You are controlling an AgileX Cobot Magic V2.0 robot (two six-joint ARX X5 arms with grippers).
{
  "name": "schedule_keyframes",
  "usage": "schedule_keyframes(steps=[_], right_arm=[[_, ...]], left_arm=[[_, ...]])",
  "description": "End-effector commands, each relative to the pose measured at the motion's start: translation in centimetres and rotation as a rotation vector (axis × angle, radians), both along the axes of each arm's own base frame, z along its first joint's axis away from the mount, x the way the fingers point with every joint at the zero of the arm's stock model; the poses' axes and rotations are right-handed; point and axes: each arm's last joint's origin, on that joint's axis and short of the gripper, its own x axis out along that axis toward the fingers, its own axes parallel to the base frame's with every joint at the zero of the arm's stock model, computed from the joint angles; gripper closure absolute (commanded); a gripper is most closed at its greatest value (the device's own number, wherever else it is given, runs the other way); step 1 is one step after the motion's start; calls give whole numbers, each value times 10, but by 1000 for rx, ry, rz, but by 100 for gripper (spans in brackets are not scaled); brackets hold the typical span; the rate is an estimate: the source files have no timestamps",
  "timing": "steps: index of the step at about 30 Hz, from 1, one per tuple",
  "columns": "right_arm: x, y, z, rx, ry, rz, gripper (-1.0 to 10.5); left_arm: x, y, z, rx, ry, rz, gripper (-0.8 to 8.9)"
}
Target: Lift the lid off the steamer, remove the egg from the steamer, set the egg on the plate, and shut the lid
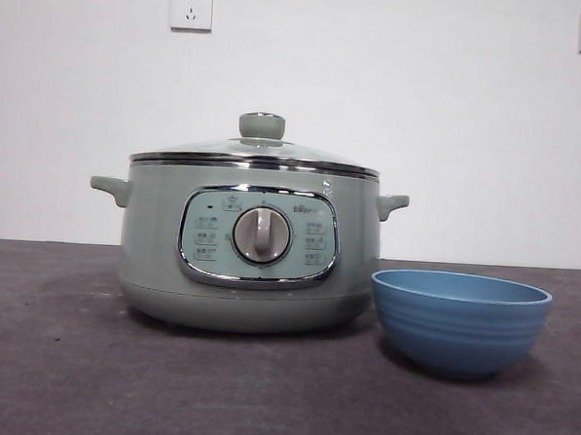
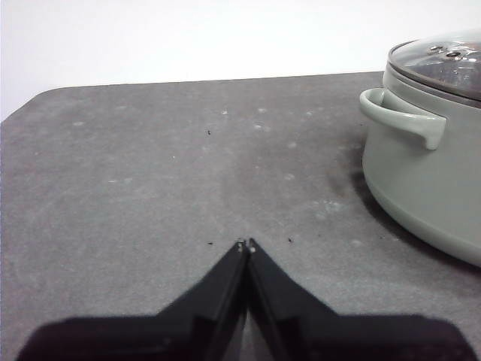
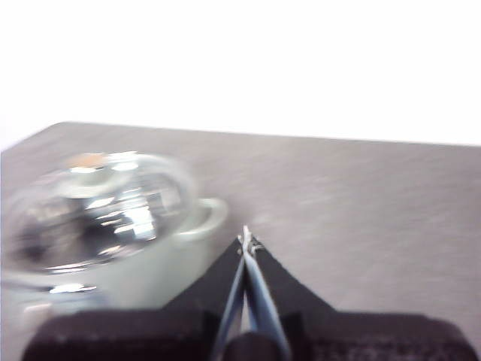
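So you had done nothing yet: the lid (image 1: pixel 256 149) sat on the steamer (image 1: pixel 247 244), the plate (image 1: pixel 459 322) was empty, both jaws pressed together, holding nothing.

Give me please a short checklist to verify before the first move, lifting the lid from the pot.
1. Lid sits flat on the pot, knob free: ok.
2. Left gripper shut, holding nothing, apart from the pot's handle: ok.
3. Right gripper shut, holding nothing, clear of the pot's other handle: ok.
4. Jaws open for the knob: not ok, both are shut.
5. Blue bowl upright beside the pot: ok.
6. Egg inside the pot: cannot tell, the glass shows only reflections.
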Motion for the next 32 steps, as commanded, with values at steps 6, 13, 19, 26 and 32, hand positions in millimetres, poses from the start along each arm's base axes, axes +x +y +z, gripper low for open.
schedule_keyframes(steps=[6,13,19,26,32], right_arm=[[10,-7,-84,-2,-96,-141,946],[12,-8,-126,32,-39,-200,946],[14,-8,-143,54,3,-203,946],[14,-8,-151,47,58,-205,946],[14,-8,-151,49,53,-202,946]], left_arm=[[1,0,-4,-8,7,2,817],[1,0,-4,-8,7,2,817],[1,0,-4,-8,7,2,817],[1,0,-4,-8,7,2,817],[1,0,-4,-8,7,2,817]])
